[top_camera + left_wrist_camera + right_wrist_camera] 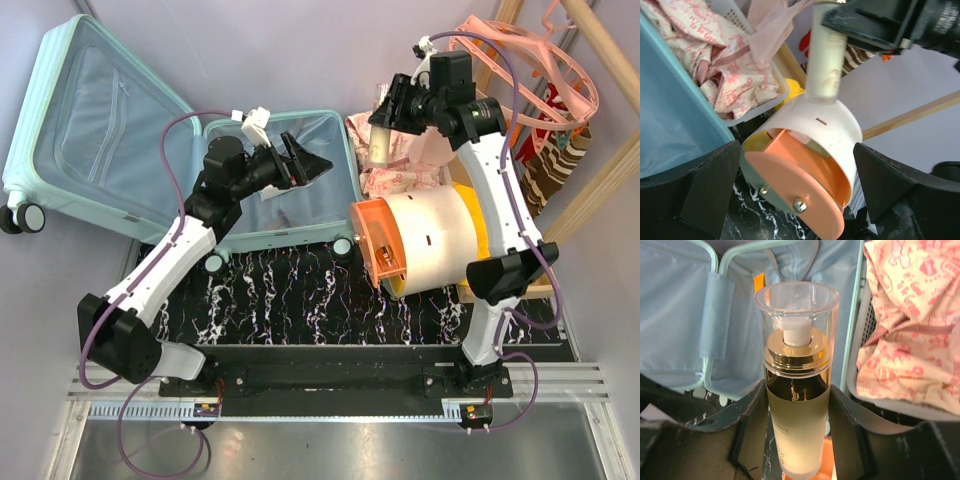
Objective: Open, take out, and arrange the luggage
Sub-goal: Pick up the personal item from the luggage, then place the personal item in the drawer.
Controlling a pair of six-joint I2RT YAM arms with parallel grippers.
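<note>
The luggage, a pale mint-blue hard-shell suitcase, lies open with its lid leaning back at the left and its lined base in the middle. My left gripper hovers open over the base, its fingers wide apart with nothing between them. My right gripper is shut on a frosted pump bottle with a gold collar and clear cap. It holds the bottle upright above the basket edge. In the left wrist view the bottle hangs just above the cylinder.
A cream cylinder with an orange end lies right of the suitcase on the black marbled mat. A white mesh basket behind it holds pink-printed cloth. A pink hanger and wooden rails stand at the back right.
</note>
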